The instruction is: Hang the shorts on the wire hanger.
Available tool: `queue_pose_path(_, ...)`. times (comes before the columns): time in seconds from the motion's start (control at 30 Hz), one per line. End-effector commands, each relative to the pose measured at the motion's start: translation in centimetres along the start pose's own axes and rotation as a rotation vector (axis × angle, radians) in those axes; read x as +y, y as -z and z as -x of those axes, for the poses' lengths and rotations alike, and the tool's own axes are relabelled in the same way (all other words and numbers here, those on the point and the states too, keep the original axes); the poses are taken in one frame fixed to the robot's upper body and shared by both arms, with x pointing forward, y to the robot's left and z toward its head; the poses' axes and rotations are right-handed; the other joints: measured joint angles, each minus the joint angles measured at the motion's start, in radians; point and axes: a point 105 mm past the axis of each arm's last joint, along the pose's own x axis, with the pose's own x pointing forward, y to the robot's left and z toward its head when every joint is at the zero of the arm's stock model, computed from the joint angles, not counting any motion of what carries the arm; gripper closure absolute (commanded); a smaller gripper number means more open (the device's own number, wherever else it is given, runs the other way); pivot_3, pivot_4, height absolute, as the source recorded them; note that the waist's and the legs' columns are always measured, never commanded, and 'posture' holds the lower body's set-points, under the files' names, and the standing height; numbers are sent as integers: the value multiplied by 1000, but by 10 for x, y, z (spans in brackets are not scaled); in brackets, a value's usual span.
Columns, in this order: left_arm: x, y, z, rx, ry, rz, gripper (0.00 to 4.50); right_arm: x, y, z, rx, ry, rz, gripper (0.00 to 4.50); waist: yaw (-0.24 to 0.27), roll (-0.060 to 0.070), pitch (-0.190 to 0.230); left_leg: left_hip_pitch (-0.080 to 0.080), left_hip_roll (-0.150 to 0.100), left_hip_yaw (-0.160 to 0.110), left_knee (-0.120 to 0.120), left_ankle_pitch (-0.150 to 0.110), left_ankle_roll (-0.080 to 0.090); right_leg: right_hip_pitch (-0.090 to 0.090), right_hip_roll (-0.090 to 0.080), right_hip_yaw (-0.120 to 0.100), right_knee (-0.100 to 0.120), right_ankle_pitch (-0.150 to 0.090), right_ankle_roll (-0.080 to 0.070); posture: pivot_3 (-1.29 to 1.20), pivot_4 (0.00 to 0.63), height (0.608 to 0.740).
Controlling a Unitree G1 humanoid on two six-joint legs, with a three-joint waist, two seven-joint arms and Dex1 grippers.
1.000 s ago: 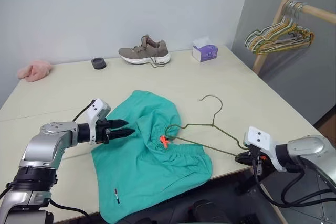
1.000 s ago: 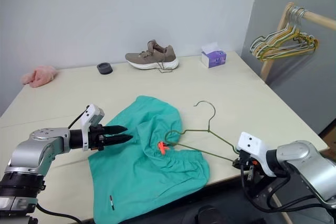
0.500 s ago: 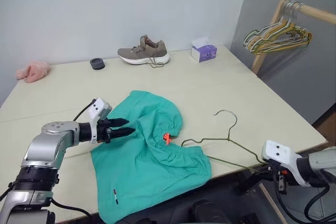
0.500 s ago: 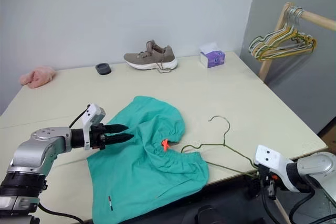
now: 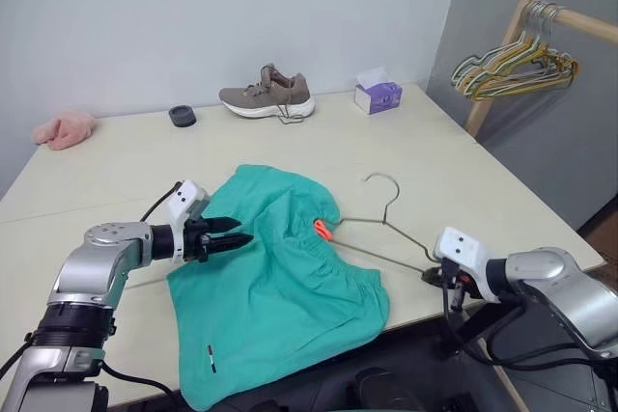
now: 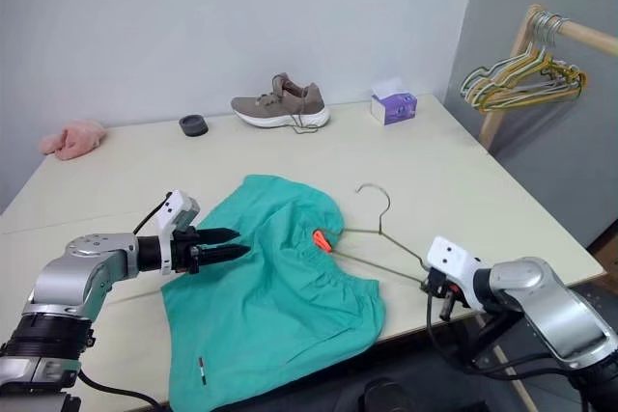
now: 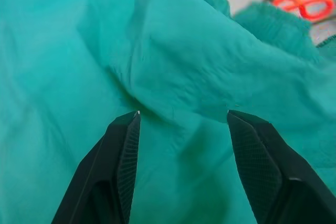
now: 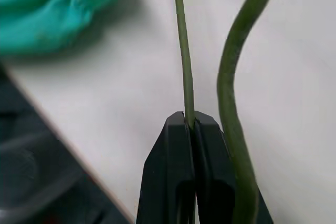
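Since half a second ago, the right gripper point(image 5: 432, 275) has carried the wire hanger point(image 5: 379, 238) back in from the table's front edge, so its far end now sits at the waistband again. That gripper is clenched on the hanger's lower wire at its near corner; the wrist view shows the thin wire pinched between the closed fingertips, with the thicker bend running just beside them. The hook point(image 5: 384, 190) stands up above the table point(image 5: 454, 171).

The shorts point(image 5: 275, 282) lie spread near the table's front edge, hem overhanging it, the orange tag point(image 5: 322, 230) showing at the gathered waistband where the hanger's tip meets the cloth. The left gripper point(image 5: 237, 233) hovers with jaws apart over a raised fold of the teal fabric, holding nothing.

The risk is that the wire tip snags the elastic gathers instead of sliding inside the opening, bunching or dragging the shorts toward the edge. With the left jaws not pinning the cloth, nothing resists that pull. The thin pinch could also let the hanger twist.
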Motion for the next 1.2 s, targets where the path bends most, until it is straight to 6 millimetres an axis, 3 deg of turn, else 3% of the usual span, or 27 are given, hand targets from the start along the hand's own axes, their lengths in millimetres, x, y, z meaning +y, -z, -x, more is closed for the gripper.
queue_pose_path(0.03, 2, -9, 4, -32, -24, -38, 1744, -19, -31, 12, -116, 107, 42, 4500, 0, 0, 0, 0, 0, 0, 0, 0, 0, 0, 0, 0, 0, 0, 0, -258, 0, 740)
queue_pose_path(0.17, 3, -9, 1, -38, -29, -42, 1744, -11, -54, 7, -191, 87, 115, 4500, 0, 0, 0, 0, 0, 0, 0, 0, 0, 0, 0, 0, 0, 0, 0, -264, 0, 740)
queue_pose_path(0.27, 6, -13, -1, -53, -50, -55, 1744, 7, -64, 4, -202, 10, 193, 4500, 0, 0, 0, 0, 0, 0, 0, 0, 0, 0, -3, -1, 0, 0, 0, -267, 0, 740)
queue_pose_path(0.4, 11, -16, -2, -67, -79, -66, 1744, 25, -54, 4, -137, -75, 270, 4500, 1, 0, 0, 0, -1, -1, 0, 0, 0, 0, -4, -1, 0, 0, 0, -267, 0, 740)
queue_pose_path(0.5, 13, -15, -2, -75, -93, -65, 1744, 29, -41, 4, -66, -113, 219, 4500, 0, 0, 0, 0, -1, -1, 0, 0, 0, 0, -5, -1, 0, 0, 0, -270, 0, 740)
queue_pose_path(0.8, 15, -14, -4, -90, -108, -70, 1744, 14, -32, -16, -9, -115, -226, 4500, -2, 0, 0, 0, 0, -2, 0, 0, 0, 0, -5, -2, 0, 0, 0, -266, 0, 740)
queue_pose_path(0.9, 16, -14, -5, -97, -114, -73, 1744, 26, -31, -19, 23, -203, -366, 4500, -1, 0, 0, -1, -1, -2, 0, 0, 0, 0, -5, -2, 0, 0, 0, -262, 0, 740)
queue_pose_path(1.07, 18, -14, -6, -108, -132, -81, 1744, 54, -25, -16, 114, -345, -426, 4500, 1, 0, -1, -1, -1, -2, 0, 0, 0, 0, -6, -3, 0, 0, 0, -257, 0, 740)
queue_pose_path(1.13, 18, -14, -6, -111, -134, -83, 1744, 55, -27, -19, 113, -350, -483, 4500, 1, 0, -1, -1, -1, -2, 0, 0, 0, 0, -6, -3, 0, 0, 0, -257, 0, 740)
queue_pose_path(1.2, 18, -14, -6, -116, -141, -84, 1744, 41, -37, -30, 57, -275, -580, 4500, -2, -1, -1, -1, -1, -2, 0, 0, 0, 0, -5, -3, 0, 0, 0, -252, 0, 740)
